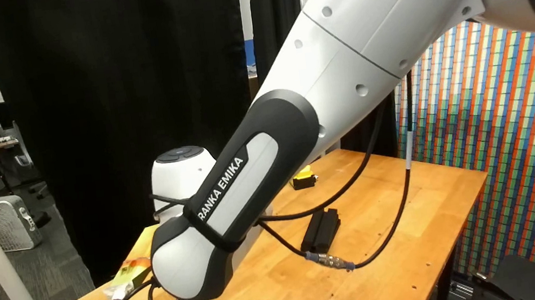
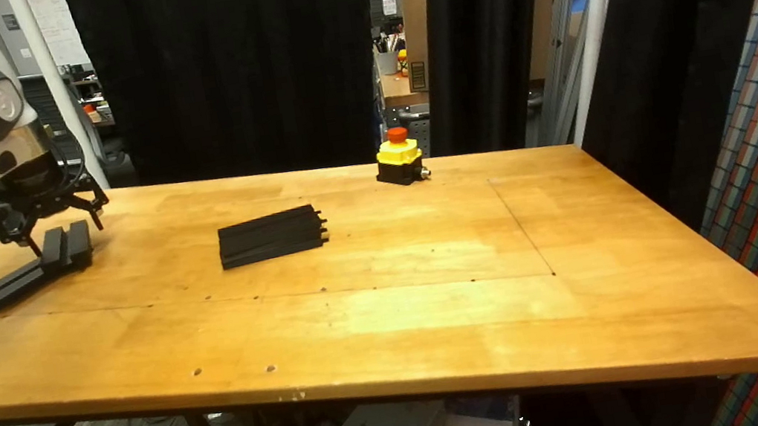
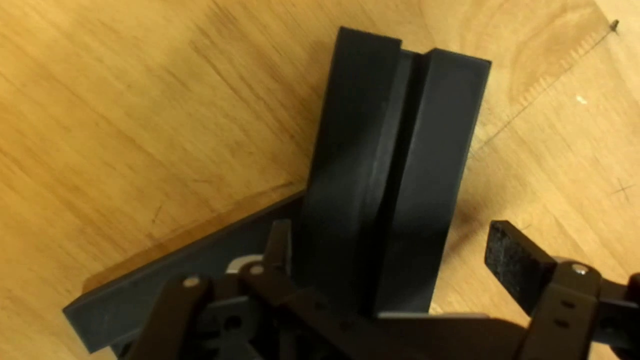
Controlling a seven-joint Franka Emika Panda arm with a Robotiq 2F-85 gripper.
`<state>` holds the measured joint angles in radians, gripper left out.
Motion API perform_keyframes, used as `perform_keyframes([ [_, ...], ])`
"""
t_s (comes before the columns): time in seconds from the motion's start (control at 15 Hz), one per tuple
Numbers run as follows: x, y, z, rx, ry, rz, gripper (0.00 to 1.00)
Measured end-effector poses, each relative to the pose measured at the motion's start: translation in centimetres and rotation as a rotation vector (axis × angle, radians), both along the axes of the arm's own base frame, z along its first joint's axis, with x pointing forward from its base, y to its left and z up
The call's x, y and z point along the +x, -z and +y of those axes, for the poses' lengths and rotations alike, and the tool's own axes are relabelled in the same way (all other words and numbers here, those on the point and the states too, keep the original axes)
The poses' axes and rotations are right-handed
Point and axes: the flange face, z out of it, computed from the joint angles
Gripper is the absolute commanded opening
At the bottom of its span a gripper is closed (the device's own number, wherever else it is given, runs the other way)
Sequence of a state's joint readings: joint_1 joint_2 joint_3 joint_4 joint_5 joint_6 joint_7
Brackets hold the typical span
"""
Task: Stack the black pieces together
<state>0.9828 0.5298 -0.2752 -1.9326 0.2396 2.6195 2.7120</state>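
Taking the wooden tabletop (image 2: 396, 330) as a dial in an exterior view, locate the Robotiq gripper (image 2: 69, 238) near nine o'clock, with jaws apart over the stacked black bars (image 2: 54, 254). At ten, find the pegged black bars (image 2: 270, 237); just past twelve, near the far edge, the emergency-stop button (image 2: 399, 156). Note bare wood from two to six, bounded by right and front edges. In an exterior view alone, see the cable connector (image 1: 330, 260) at five; in the wrist view, wood between upper bars (image 3: 442, 165) and the fingertip (image 3: 517, 265) at four.
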Motion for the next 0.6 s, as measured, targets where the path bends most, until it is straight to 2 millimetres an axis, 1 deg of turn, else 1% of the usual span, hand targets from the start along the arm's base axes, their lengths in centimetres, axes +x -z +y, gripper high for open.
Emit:
perform_keyframes([
  [0.07,0.28,0.17,-0.34,0.002,0.005,0.004,0.74],
  [0.27,0.74,0.6,-0.87,0.011,0.011,0.019,0.51],
  [0.33,0.78,0.53,-0.75,0.016,0.005,0.021,0.48],
  [0.6,0.98,0.29,-0.53,0.016,-0.025,0.016,0.47],
])
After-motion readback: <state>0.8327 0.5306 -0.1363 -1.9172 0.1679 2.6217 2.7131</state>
